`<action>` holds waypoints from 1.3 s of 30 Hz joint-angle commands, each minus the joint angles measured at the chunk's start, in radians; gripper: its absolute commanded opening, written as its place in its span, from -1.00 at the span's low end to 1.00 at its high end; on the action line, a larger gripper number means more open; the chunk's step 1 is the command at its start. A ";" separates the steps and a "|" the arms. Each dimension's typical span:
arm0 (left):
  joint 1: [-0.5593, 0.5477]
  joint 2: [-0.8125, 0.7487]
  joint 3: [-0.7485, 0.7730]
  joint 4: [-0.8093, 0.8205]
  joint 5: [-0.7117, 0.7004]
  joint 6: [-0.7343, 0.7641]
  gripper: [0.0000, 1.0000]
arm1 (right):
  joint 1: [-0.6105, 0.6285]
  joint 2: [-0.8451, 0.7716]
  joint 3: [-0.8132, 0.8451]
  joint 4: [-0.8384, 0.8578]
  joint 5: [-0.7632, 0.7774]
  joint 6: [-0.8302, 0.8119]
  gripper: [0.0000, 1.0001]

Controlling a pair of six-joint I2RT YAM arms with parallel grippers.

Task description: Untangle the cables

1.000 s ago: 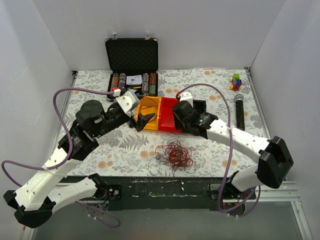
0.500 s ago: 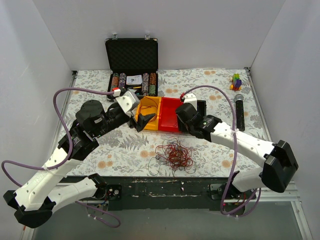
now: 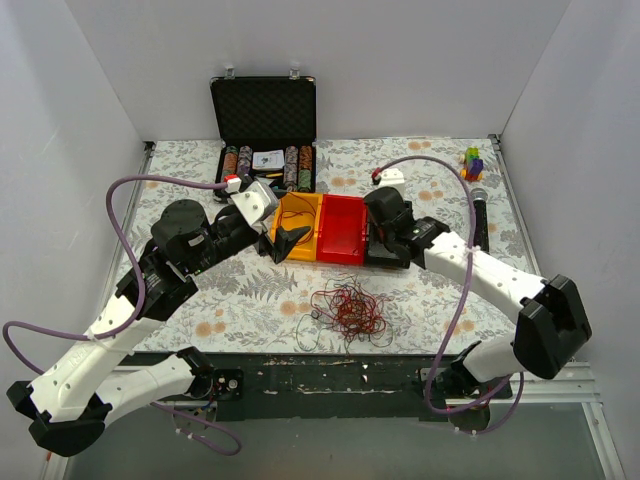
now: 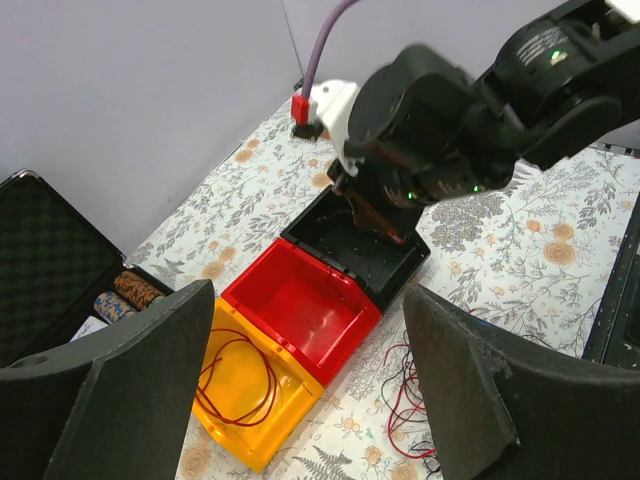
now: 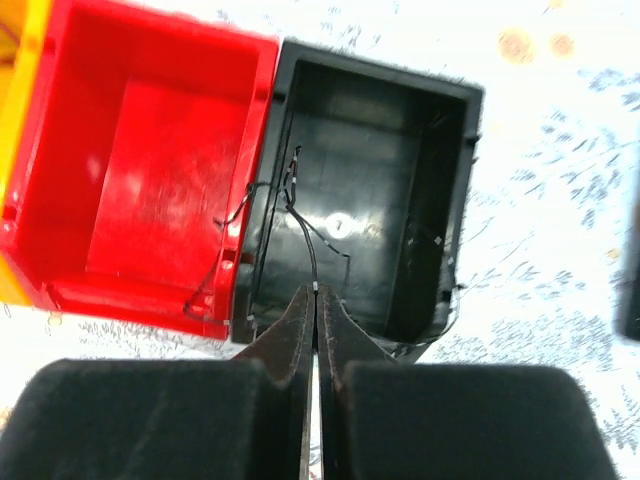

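Note:
The cables (image 3: pixel 348 308) lie in a loose red, orange and dark nest on the flowered table near the front edge; their edge (image 4: pixel 405 400) shows in the left wrist view. One red cable (image 4: pixel 235 375) is coiled in the yellow bin (image 3: pixel 300 222). My right gripper (image 5: pixel 315 295) is shut on a thin dark cable (image 5: pixel 308 245) that runs down into the black bin (image 5: pixel 370 215) and over its wall into the red bin (image 5: pixel 150 170). My left gripper (image 4: pixel 310 390) hangs open above the yellow and red bins, holding nothing.
An open black case (image 3: pixel 263 120) with poker chips stands at the back. A black microphone (image 3: pixel 478 225) and a small coloured toy (image 3: pixel 472 162) lie at the right. Lilac hoses (image 3: pixel 130 185) arch off both arms.
My right gripper has moved right, from over the red bin to over the black bin, and has shut on the dark cable. The left arm has not moved.

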 commanded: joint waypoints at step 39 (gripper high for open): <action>0.015 0.000 0.019 -0.013 0.015 0.003 0.54 | -0.136 0.105 0.067 0.157 -0.131 -0.158 -0.97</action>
